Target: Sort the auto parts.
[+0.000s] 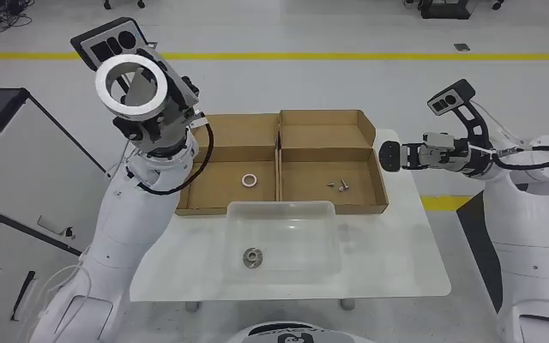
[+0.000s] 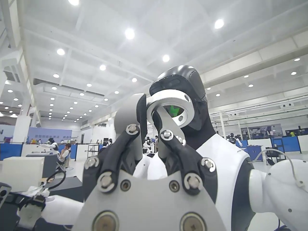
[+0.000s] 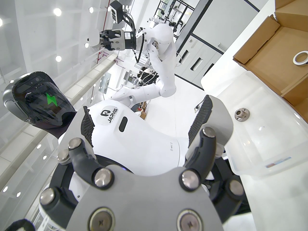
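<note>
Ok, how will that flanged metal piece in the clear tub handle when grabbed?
The flanged piece looks like solid machined metal, so probably rigid and heavy for its size. Its polished surface may slip in a grip. Resting flat in the clear tub, it seems unlikely to roll.

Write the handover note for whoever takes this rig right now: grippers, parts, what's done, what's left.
Left gripper: shut on the large metal ring, held high up near the head.
Right gripper: open, holding nothing, just off the right edge of the cardboard tray.
Tray: small ring in the near-left compartment, screws in the near-right.
Clear bin: one flanged hub inside.
Done: small ring and screws sorted.
Left: place the large ring, then likely the hub.
</note>
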